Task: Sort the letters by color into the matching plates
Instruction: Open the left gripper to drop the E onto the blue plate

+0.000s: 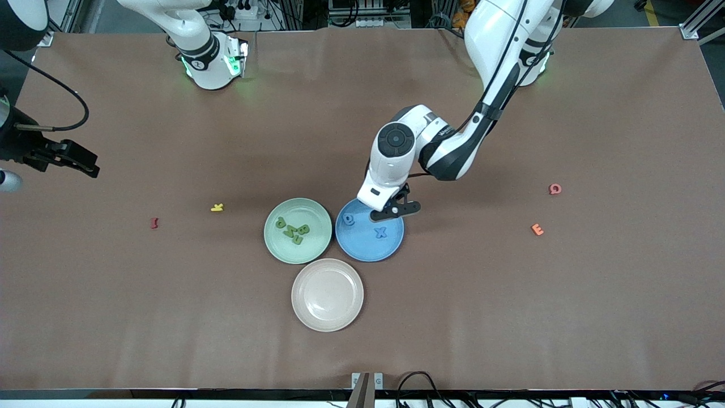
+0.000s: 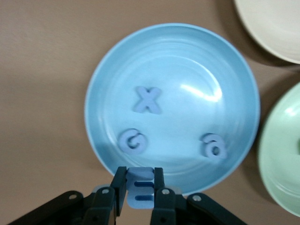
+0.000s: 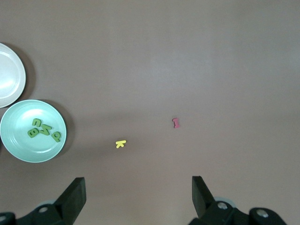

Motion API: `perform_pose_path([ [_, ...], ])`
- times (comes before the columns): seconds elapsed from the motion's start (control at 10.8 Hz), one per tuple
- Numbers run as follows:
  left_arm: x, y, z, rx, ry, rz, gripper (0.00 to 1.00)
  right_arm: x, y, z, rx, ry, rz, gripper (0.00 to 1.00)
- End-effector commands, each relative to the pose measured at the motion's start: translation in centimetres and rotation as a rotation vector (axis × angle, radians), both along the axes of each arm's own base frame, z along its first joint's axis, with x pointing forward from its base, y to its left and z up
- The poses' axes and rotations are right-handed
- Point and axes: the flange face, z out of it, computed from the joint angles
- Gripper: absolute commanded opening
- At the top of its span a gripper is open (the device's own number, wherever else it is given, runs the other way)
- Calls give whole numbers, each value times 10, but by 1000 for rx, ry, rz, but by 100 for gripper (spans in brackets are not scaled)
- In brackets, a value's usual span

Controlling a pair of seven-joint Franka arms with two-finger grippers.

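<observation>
- Because its jaws are clamped on a blue letter E [image 2: 139, 187], the left gripper [image 1: 395, 210] hangs just over the blue plate's [image 1: 391, 246] rim at the edge farther from the front camera, and I judge it is placed there so the letter can drop straight inside.
- While it hangs there, the E stands pinched between the two fingers [image 2: 120, 185], seemingly not yet touching the plate.
- Inside that plate lie three blue letters: an X [image 1: 380, 232] near the middle, a G [image 2: 132, 140] close to the gripper, seen only from the left wrist, and a rounded letter [image 1: 348, 219] toward the green plate.
- With the E added, the blue set would probably be complete.
- Just beside the blue plate, the green plate [image 1: 317, 246] holds four green letters [image 1: 292, 230] in a loose cluster, so that colour looks finished.
- Nearer to the front camera, the cream plate [image 1: 327, 294] sits bare, just beside both others.
- Well apart, the right gripper [image 1: 71, 158] waits with jaws wide and nothing held, over bare table at the right arm's end.
- Loose on the table stay a yellow letter [image 1: 217, 207] and a dark red one [image 1: 153, 223] toward the right arm's end, and a pink one [image 1: 555, 188] and an orange E [image 1: 537, 229] toward the left arm's end; none belongs to this sort.
</observation>
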Motion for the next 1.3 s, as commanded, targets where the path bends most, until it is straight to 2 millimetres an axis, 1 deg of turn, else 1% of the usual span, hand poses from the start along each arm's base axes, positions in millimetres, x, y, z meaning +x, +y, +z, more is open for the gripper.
perform_pose_path([
  [0.0, 1, -21, 11, -76, -36, 60, 29, 2, -2, 5, 2, -13, 88, 100],
  [0.09, -1, -23, 11, -72, -43, 53, 99, 2, -2, 5, 2, -13, 87, 100],
  [0.19, -5, -27, 15, -74, -47, 46, 100, 2, 0, 5, 2, -13, 91, 100],
  [0.28, 2, -19, 18, -67, -48, 51, 100, 2, 2, 5, 0, -13, 99, 100],
  [0.46, 20, 12, 12, -10, -11, 58, 100, 3, 3, 5, 2, -18, 101, 100],
  [0.56, 29, 28, 16, 17, 9, 29, 100, 3, 3, 5, 2, -18, 101, 100],
  [0.74, 52, 68, 31, 50, 39, 1, 100, 3, 5, 5, 2, -19, 104, 100],
  [0.83, 62, 88, 33, 65, 59, -1, 100, 3, 5, 5, 2, -21, 104, 100],
  [1.02, 83, 139, 30, 97, 113, -34, 100, 3, 5, 5, 2, -19, 104, 100],
  [1.11, 93, 163, 36, 102, 130, -52, 100, 3, 4, 5, 2, -21, 104, 100],
  [1.21, 94, 183, 40, 109, 150, -71, 100, 3, 3, 6, 0, -22, 103, 100],
])
